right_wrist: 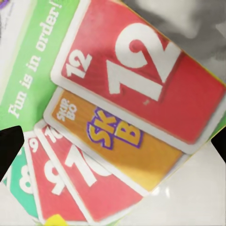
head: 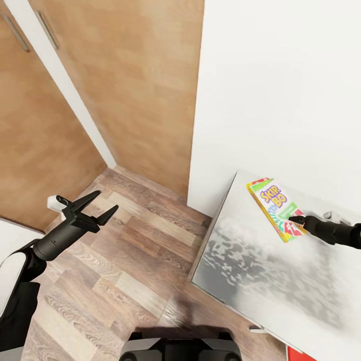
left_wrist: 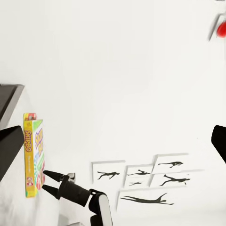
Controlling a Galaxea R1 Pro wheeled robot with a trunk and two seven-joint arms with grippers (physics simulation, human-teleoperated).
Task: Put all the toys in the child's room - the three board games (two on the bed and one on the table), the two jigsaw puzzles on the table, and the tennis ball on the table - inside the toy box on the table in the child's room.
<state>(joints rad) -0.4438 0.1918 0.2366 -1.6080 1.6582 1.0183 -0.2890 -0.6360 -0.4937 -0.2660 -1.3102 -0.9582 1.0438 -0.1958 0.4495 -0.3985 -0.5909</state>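
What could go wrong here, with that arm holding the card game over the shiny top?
The right tool seems to pinch the Skip-Bo box only near one end, so it might tilt or slip out. It hangs close to the white wall and could bump it. The toy box isn't visible, so carrying continues.

Home bedroom: wardrobe doors [head: 75, 100], wood floor [head: 125, 271]

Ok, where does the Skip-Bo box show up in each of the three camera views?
Head view: the Skip-Bo box lies at the right, on the white surface, with the right gripper at its near end.
Left wrist view: it stands at the left edge, seen side-on, the right gripper beside it.
Right wrist view: its printed cards are seen close up.
Shared landmark: the right gripper by the box.
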